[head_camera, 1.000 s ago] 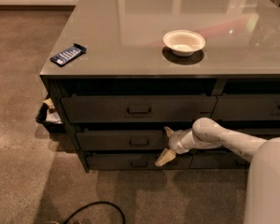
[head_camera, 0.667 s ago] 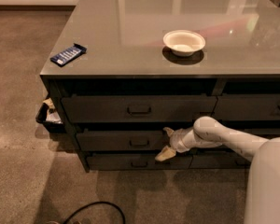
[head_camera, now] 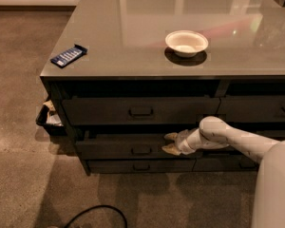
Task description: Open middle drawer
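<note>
The middle drawer (head_camera: 114, 147) is the wide dark grey front in the cabinet's left column, between the taller top drawer (head_camera: 109, 110) and the slim bottom drawer (head_camera: 109, 166). Its small loop handle (head_camera: 141, 151) is at the centre. The front stands a little out from the cabinet, with a dark gap above it. My gripper (head_camera: 170, 143) is at the right part of this front, right of the handle. Its two tan fingers are apart, the upper one (head_camera: 171, 136) at the drawer's top edge and the lower one (head_camera: 169, 149) against the front. My white arm (head_camera: 228, 139) reaches in from the right.
On the grey cabinet top (head_camera: 133, 27) lie a blue packet (head_camera: 68, 55) and a white bowl (head_camera: 186, 42). A black bin (head_camera: 48, 119) with items stands on the floor at the cabinet's left end. A black cable (head_camera: 97, 213) lies on the floor. More drawers (head_camera: 261, 109) fill the right column.
The middle drawer's front and handle have shifted down and toward the camera: it has come out a little. The gripper's two fingers now show closer together.
</note>
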Tool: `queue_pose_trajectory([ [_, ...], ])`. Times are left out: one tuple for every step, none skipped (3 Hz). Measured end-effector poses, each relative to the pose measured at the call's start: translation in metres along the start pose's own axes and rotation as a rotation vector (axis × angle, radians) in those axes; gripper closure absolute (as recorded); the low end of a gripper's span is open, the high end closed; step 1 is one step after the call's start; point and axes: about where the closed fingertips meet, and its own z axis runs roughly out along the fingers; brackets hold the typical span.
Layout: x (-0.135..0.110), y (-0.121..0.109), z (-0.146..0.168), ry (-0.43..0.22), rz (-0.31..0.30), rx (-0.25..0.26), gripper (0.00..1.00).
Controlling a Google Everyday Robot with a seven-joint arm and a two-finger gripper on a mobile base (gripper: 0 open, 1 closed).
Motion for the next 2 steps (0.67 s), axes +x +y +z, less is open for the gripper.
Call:
queue_pose_trajectory([
  [-0.0042, -0.0005, -0.0046, 0.0, 0.0, 0.0, 0.72],
  [-0.0062, -0.0021, -0.0068, 0.0, 0.0, 0.0, 0.49],
])
